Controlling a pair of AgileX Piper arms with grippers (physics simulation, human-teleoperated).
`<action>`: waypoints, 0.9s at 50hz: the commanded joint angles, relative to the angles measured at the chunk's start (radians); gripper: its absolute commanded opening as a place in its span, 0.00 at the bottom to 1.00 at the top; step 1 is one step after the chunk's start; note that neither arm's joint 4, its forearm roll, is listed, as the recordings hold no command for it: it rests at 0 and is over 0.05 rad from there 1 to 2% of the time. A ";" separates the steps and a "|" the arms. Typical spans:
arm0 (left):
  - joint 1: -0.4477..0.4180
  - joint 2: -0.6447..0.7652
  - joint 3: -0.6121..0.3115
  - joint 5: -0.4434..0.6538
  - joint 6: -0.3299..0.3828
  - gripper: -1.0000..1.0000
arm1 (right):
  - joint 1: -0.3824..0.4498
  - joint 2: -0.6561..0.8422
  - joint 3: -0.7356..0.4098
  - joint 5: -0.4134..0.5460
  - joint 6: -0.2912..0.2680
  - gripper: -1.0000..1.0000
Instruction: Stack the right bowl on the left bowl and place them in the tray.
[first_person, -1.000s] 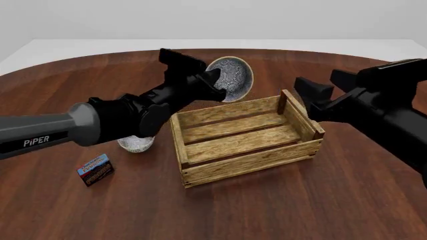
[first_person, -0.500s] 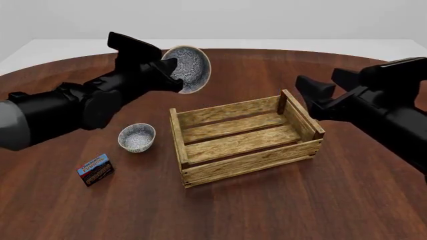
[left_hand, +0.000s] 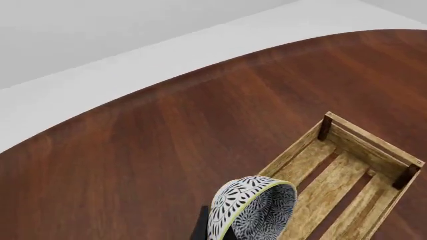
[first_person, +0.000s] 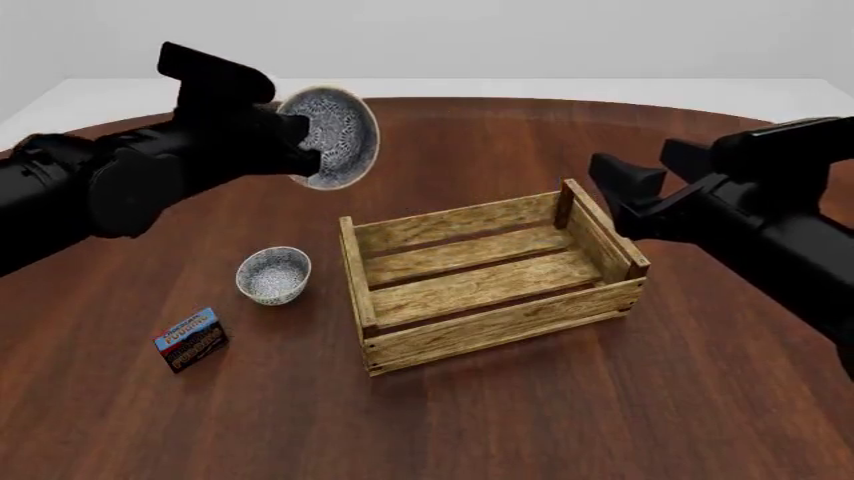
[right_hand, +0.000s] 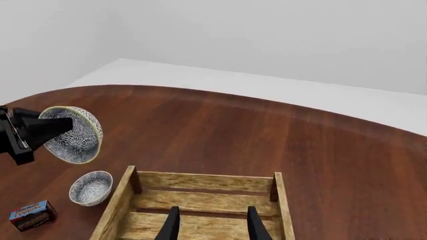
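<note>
My left gripper (first_person: 296, 140) is shut on the rim of the right bowl (first_person: 331, 137), holding it tipped on its side in the air, behind and left of the tray (first_person: 501, 325). The speckled inside of that bowl (left_hand: 253, 210) faces the tray (left_hand: 347, 175). The left bowl (first_person: 274, 275) sits upright on the table just left of the tray, below the held one. Above the tray's right end, my right gripper (first_person: 654, 172) hangs open and empty. In the right wrist view its fingers (right_hand: 172, 225) point down over the tray (right_hand: 200, 181), with the held bowl (right_hand: 77, 134) and the left bowl (right_hand: 91, 188) off to one side.
A small blue-red box (first_person: 190, 340) lies on the table in front of and left of the left bowl. The round dark-wood table (first_person: 534, 420) ends at a curved far edge, with white floor beyond.
My left arm has carried the tilted bowl leftward and slightly up, from behind the tray's back left corner to a spot above the left bowl. The right arm has stayed still.
</note>
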 joint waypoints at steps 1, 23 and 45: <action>0.028 -0.006 -0.006 0.104 -0.010 0.00 | -0.035 -0.035 -0.003 0.046 0.004 1.00; 0.116 0.027 0.012 0.196 -0.052 0.00 | -0.037 -0.037 -0.002 0.045 0.004 1.00; 0.216 0.128 0.019 0.165 -0.052 0.00 | -0.035 -0.052 -0.002 0.056 0.004 1.00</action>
